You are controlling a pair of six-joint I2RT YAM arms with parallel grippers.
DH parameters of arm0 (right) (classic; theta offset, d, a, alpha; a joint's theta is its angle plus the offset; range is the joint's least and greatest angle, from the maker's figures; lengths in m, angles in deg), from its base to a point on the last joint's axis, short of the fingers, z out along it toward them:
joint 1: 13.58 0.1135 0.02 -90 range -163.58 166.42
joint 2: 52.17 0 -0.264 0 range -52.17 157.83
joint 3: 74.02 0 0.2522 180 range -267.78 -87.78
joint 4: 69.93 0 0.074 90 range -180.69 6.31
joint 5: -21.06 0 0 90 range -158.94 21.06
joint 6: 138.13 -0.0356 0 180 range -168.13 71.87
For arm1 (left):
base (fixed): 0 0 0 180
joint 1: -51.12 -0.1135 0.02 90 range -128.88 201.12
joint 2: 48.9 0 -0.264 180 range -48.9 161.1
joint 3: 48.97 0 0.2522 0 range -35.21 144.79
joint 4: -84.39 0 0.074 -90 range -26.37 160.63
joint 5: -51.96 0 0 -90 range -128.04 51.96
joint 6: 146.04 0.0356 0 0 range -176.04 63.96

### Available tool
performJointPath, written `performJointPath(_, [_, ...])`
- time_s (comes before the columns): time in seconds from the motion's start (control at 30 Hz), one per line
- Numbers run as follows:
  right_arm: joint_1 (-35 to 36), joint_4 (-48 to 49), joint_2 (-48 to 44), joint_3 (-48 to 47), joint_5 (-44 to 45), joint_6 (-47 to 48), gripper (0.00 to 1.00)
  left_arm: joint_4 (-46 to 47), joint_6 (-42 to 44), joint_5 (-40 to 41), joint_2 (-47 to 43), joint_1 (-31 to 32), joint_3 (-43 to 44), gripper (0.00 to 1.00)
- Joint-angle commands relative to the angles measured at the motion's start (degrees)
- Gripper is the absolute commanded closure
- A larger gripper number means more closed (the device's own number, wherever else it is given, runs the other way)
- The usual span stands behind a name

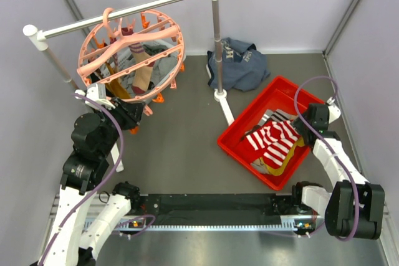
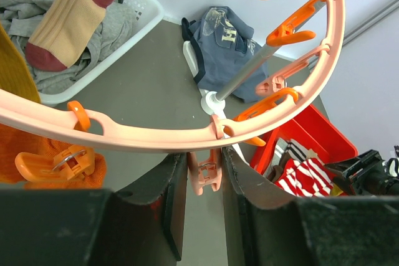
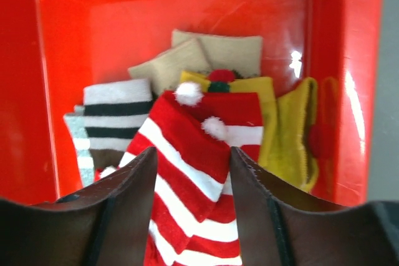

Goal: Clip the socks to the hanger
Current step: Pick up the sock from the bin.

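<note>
The salmon-pink hanger [image 1: 93,49] hangs from the rail at the back left; its rim [image 2: 156,138] crosses the left wrist view. My left gripper [image 2: 204,179] [image 1: 134,114] is shut on one pink clip peg [image 2: 206,175] under that rim. A mustard yellow sock [image 2: 68,20] [image 1: 142,66] and an orange sock [image 2: 19,147] hang on the hanger. My right gripper [image 3: 193,172] [image 1: 300,130] is open low in the red tray [image 1: 274,95], its fingers on either side of a red-and-white striped sock [image 3: 187,147] [image 1: 274,141].
More socks lie in the tray: yellow [image 3: 293,129], beige [image 3: 187,57], black-and-white striped [image 3: 115,113]. The white-and-grey rail stand [image 1: 215,42] rises mid-table with a navy garment [image 1: 240,63] at its foot. A white basket [image 2: 146,10] of grey cloth sits behind the hanger.
</note>
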Motion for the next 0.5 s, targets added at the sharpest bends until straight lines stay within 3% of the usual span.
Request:
performJointPath(0.0, [-0.6, 3.0, -0.5, -1.1, -4.7, 2.2, 0.52, 1.3, 0.5, -0.4, 0.4, -0.1, 0.4, 1.00])
performJointPath(0.2, [-0.6, 4.2, -1.2, -2.4, -9.6, 3.5, 0.55, 1.3, 0.4, -0.4, 0.4, 0.0, 0.4, 1.00])
performJointPath(0.47, [-0.6, 2.4, 2.4, -2.3, -6.5, 4.0, 0.61, 1.3, 0.3, -0.4, 0.3, 0.0, 0.4, 1.00])
